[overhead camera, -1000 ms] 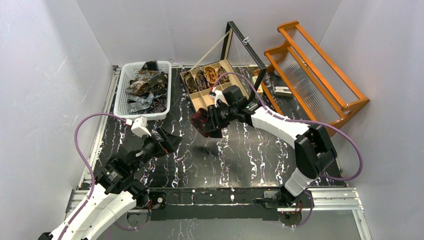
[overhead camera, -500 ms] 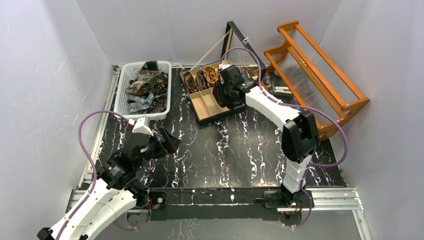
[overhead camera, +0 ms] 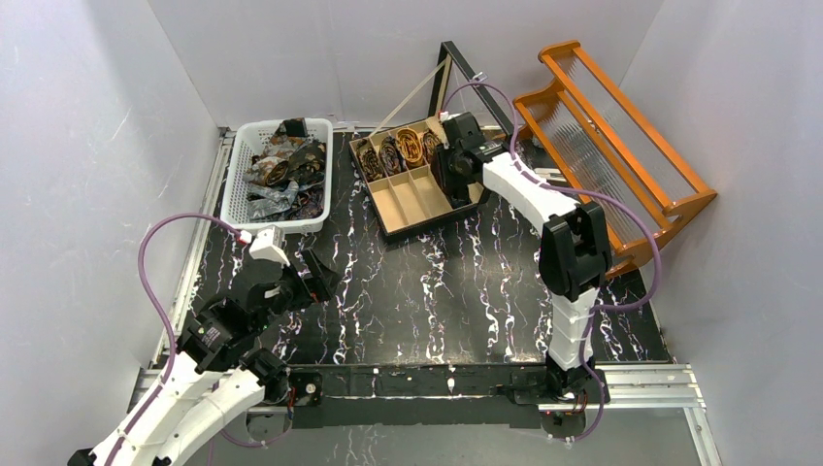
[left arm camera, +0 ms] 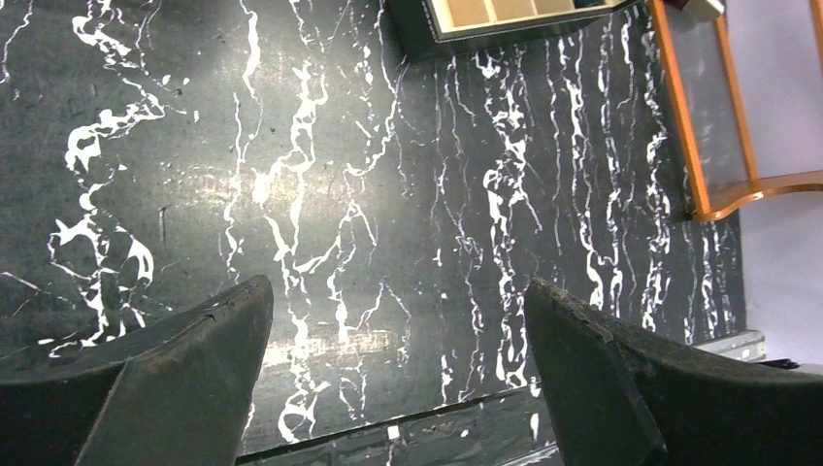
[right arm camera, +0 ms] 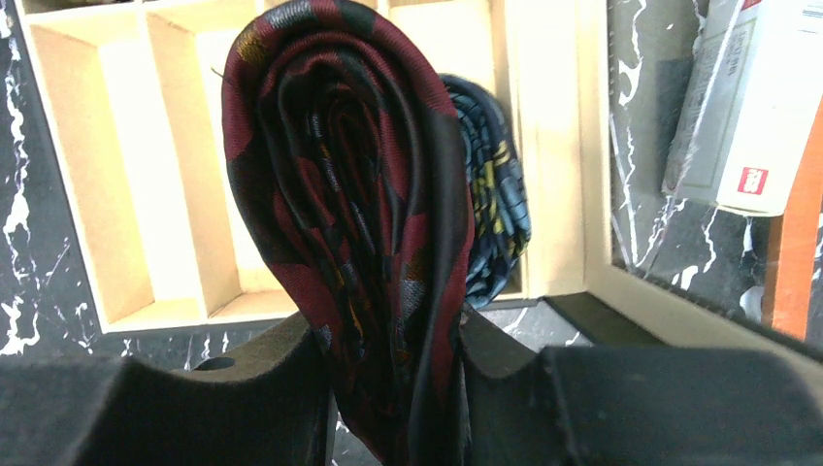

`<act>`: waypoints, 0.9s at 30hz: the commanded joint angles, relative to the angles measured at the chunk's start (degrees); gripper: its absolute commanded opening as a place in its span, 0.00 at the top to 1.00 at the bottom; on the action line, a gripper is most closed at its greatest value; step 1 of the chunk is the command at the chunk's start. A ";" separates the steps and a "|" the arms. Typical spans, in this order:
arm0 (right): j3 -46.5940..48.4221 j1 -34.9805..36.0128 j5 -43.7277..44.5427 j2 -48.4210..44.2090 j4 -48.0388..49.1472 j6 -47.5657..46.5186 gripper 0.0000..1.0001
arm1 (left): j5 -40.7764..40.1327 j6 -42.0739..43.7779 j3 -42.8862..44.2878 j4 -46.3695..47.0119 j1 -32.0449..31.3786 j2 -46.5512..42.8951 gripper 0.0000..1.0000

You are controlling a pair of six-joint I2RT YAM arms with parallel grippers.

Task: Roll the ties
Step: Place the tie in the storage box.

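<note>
My right gripper (right arm camera: pixel 388 340) is shut on a rolled maroon patterned tie (right arm camera: pixel 349 214) and holds it upright over the right end of the wooden compartment box (right arm camera: pixel 553 146). A blue rolled tie (right arm camera: pixel 497 209) lies in the compartment just to the right of it. From above, the right gripper (overhead camera: pixel 451 173) hangs over the box (overhead camera: pixel 403 199), whose back compartments hold four coiled ties (overhead camera: pixel 391 153). Loose ties (overhead camera: pixel 281 170) fill the white basket (overhead camera: pixel 233 184). My left gripper (overhead camera: pixel 315 277) stands open over the near-left table, and its wrist view shows the left gripper (left arm camera: pixel 398 291) with nothing between the fingers.
The box's glass lid (overhead camera: pixel 476 87) stands open behind it. An orange wooden rack (overhead camera: pixel 611 136) leans at the back right, with a small white carton (right arm camera: pixel 747 107) lying beside the box. Grey walls close in on three sides.
My right arm has carried the rolled maroon tie from above the table's middle back to the right end of the box. The left arm has shifted slightly.
</note>
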 commanded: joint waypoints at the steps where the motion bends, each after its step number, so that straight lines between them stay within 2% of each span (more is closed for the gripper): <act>1: 4.94 -2.42 -3.91 2.16 -0.41 -1.32 0.99 | -1.77 1.76 0.74 -2.54 0.21 -0.55 0.02; 14: 8.12 -3.32 -14.93 7.14 -3.01 3.13 0.99 | -1.14 1.84 -0.34 -1.86 0.21 -2.97 0.02; 27: 8.79 -2.01 -12.27 10.41 -2.79 5.06 0.99 | 0.71 2.50 -1.01 -0.85 0.22 -1.82 0.02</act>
